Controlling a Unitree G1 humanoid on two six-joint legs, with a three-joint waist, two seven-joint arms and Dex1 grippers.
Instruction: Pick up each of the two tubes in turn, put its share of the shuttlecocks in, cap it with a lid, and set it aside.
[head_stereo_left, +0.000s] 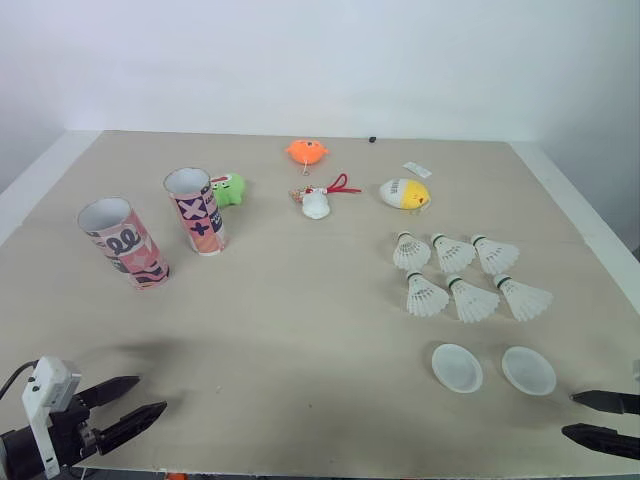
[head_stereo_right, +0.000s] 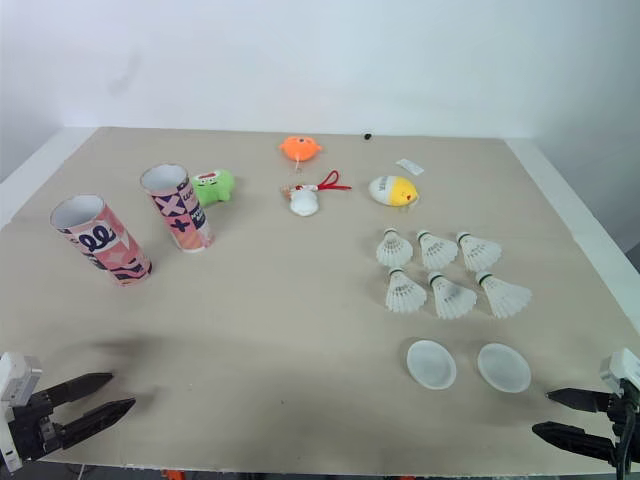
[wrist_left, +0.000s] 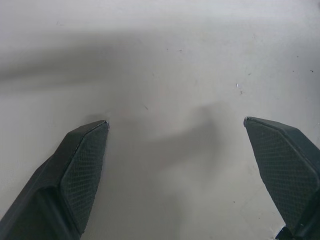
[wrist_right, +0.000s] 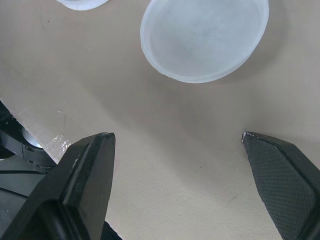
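Observation:
Two open pink patterned tubes stand at the table's left: one (head_stereo_left: 124, 241) nearer the edge, the other (head_stereo_left: 195, 210) just right of it. Several white shuttlecocks (head_stereo_left: 458, 276) lie in two rows at the right. In front of them rest two translucent lids, one (head_stereo_left: 457, 367) to the left of the other (head_stereo_left: 528, 370); the right wrist view shows a lid (wrist_right: 202, 37) just beyond the fingertips. My left gripper (head_stereo_left: 146, 396) hovers open and empty at the near left edge. My right gripper (head_stereo_left: 570, 414) is open and empty at the near right corner, right of the lids.
Small toys sit at the back: a green one (head_stereo_left: 229, 189) beside the right tube, an orange one (head_stereo_left: 307, 152), a white charm with a red cord (head_stereo_left: 319, 201), a yellow-and-white egg shape (head_stereo_left: 404, 193) and a small white packet (head_stereo_left: 417, 170). The table edge runs just under both grippers.

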